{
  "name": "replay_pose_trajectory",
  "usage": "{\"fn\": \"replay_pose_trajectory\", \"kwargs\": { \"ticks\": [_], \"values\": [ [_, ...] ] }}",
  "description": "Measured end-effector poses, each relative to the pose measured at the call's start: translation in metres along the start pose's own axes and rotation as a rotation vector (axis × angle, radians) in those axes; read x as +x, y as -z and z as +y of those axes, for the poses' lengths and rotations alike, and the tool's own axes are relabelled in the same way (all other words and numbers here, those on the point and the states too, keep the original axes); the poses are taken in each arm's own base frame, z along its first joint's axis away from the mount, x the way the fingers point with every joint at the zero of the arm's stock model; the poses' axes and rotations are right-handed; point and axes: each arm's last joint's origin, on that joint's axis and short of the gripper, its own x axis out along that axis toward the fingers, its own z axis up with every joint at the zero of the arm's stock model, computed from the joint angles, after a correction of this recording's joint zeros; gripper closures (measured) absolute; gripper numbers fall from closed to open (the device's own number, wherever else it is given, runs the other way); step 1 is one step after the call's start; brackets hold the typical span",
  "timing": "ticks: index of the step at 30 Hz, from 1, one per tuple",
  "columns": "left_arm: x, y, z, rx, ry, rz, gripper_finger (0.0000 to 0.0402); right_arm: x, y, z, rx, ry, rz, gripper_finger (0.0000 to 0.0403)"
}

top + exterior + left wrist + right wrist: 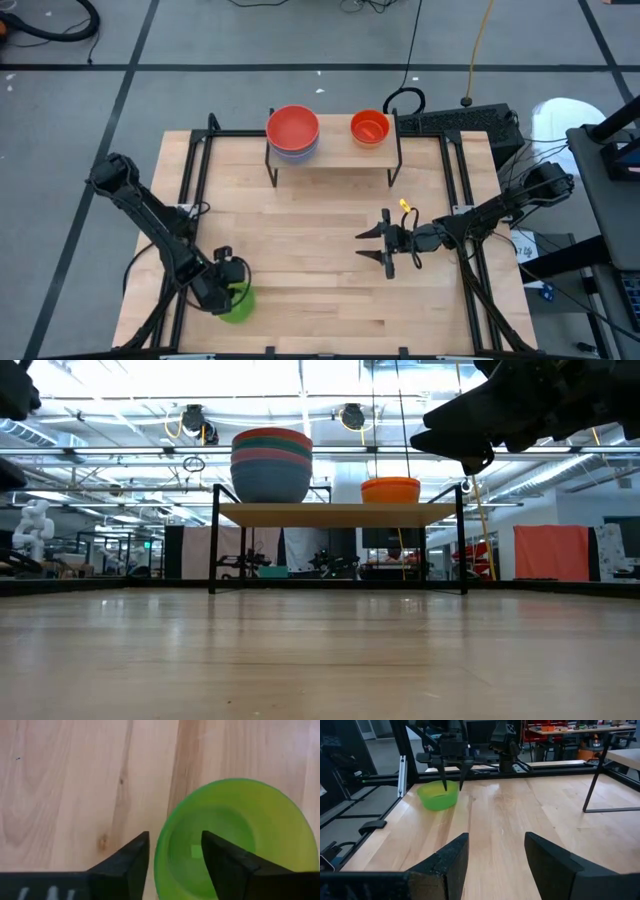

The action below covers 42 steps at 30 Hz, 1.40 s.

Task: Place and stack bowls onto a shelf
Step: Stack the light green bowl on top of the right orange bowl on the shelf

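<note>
A green bowl (238, 303) sits upright on the table near its front left corner, also seen in the left wrist view (235, 835) and the right wrist view (438, 795). My left gripper (228, 283) points down over it, open. One finger stands inside the bowl and one outside its rim (159, 845), with gaps on both sides. On the shelf (335, 150) stands a stack of bowls (293, 130) with a red one on top, and beside it an orange bowl (369, 127). My right gripper (362, 246) hovers open above mid-table, holding nothing.
The shelf (340, 513) stands on thin black legs at the table's far edge, with free board between the stack (271, 465) and the orange bowl (390, 490). Black frame rails (190, 190) run along the table's sides. Bare tabletop lies between the arms.
</note>
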Motion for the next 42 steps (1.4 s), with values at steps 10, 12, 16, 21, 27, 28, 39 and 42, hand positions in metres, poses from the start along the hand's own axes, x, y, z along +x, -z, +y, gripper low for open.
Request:
{"fn": "replay_pose_trajectory", "kwargs": {
  "ticks": [10,12,16,21,27,28,39,42],
  "values": [
    [0.017,0.005,0.010,-0.044,0.074,-0.003,0.0344,0.000,0.000,0.000,0.019,-0.003,0.000,0.0218],
    [0.017,0.004,0.011,-0.036,0.069,-0.005,0.0382,0.000,0.000,0.000,0.019,-0.003,0.000,0.0218],
    [0.018,-0.003,0.016,-0.041,0.043,-0.033,0.0390,0.000,-0.001,0.001,0.022,-0.004,-0.007,0.0218],
    [0.015,-0.026,0.021,-0.005,0.013,-0.107,0.0395,0.000,-0.007,0.001,0.045,0.007,-0.067,0.0218],
    [0.008,-0.059,0.033,0.074,-0.083,-0.218,0.0394,0.010,-0.028,0.009,0.000,0.009,-0.079,0.0218],
    [0.006,-0.065,0.035,0.087,-0.100,-0.234,0.0394,0.013,-0.032,0.011,-0.018,0.012,-0.065,0.0218],
    [-0.020,-0.128,0.062,0.098,-0.305,-0.471,0.0394,0.060,-0.074,0.034,-0.251,0.070,0.071,0.0218],
    [-0.027,-0.141,0.068,0.068,-0.318,-0.517,0.0394,0.073,-0.081,0.040,-0.323,0.079,0.132,0.0218]
  ]
}}
